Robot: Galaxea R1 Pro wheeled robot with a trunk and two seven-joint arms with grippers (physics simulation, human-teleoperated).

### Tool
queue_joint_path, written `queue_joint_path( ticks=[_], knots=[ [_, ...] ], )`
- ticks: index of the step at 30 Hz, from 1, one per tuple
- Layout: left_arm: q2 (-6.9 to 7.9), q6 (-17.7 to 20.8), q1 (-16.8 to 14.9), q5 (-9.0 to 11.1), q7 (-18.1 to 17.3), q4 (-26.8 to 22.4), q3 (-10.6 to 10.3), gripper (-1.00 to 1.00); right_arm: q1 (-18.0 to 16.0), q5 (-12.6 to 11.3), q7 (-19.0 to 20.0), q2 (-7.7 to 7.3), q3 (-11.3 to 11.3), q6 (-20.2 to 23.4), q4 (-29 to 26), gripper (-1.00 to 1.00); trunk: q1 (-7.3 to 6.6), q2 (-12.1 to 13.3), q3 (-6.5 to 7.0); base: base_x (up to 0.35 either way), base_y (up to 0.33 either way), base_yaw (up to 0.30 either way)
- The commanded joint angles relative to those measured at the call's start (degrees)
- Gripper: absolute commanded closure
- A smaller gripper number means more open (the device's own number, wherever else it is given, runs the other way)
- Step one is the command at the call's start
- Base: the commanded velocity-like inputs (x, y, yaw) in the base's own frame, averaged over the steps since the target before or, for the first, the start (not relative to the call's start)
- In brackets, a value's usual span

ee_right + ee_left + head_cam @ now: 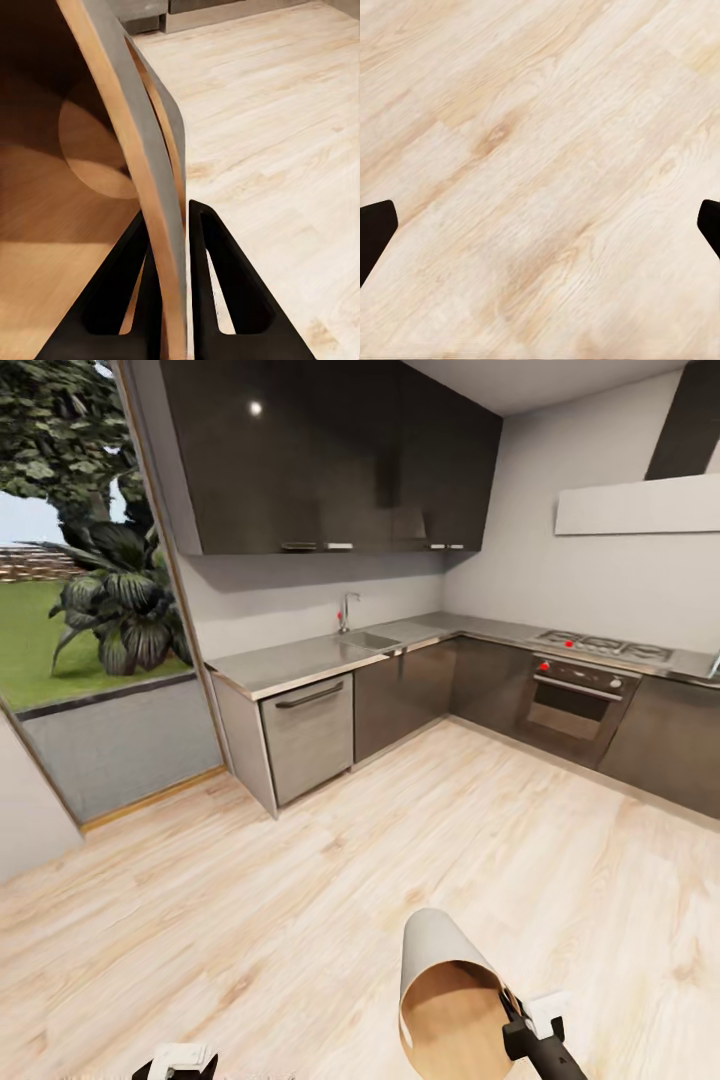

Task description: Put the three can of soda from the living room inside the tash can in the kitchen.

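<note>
Tan-lined trash can point(450, 1000) hangs tilted at your five o'clock, your right gripper point(166, 225) pinching its rim wall between closed fingers. Your left gripper point(540, 225) at seven o'clock is spread wide over pale wood floor point(300, 880). Beyond: dishwasher point(310, 735) at twelve, oven point(575, 705) at two.

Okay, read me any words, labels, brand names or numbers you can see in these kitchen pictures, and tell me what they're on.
None: no readable text in any of the three views.
The built-in dark oven has red knobs but no legible markings.
The silver dishwasher front is plain.
The tan-inside round tapered bucket, held at its rim by the right gripper, carries no label.
</note>
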Motion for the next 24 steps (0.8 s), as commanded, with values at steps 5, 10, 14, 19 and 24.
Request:
queue_joint_path(
  ticks=[5, 10, 14, 19, 24],
  knots=[
    [0.00, 0.00, 0.01, 0.06, 0.00, -0.01, 0.00, -1.00, -0.03, -0.25, 0.55, 0.08, -0.16, 0.01, -0.17, 1.00, 0.00, 0.00, 0.01, 0.000, 0.000, 0.254],
    [0.00, 0.00, 0.01, 0.08, 0.00, -0.02, 0.01, -1.00, -0.03, -0.15, 0.58, 0.12, -0.23, -0.02, -0.19, 1.00, 0.00, 0.00, 0.01, 0.000, 0.000, 0.254],
    [0.00, 0.00, 0.01, 0.09, 0.00, -0.02, 0.07, -1.00, -0.03, -0.01, 0.64, 0.13, -0.28, -0.09, -0.21, 1.00, 0.00, 0.00, 0.01, 0.000, 0.000, 0.161],
    [0.00, 0.00, 0.01, 0.08, 0.00, -0.02, 0.04, -1.00, -0.03, 0.01, 0.69, 0.12, -0.08, 0.06, -0.28, 1.00, 0.00, 0.00, 0.01, 0.000, 0.000, 0.023],
    [0.00, 0.00, 0.01, 0.07, 0.00, -0.02, 0.01, -1.00, -0.03, 0.01, 0.57, 0.28, -0.09, 0.09, -0.41, 1.00, 0.00, 0.00, 0.01, 0.000, 0.000, 0.002]
  ],
)
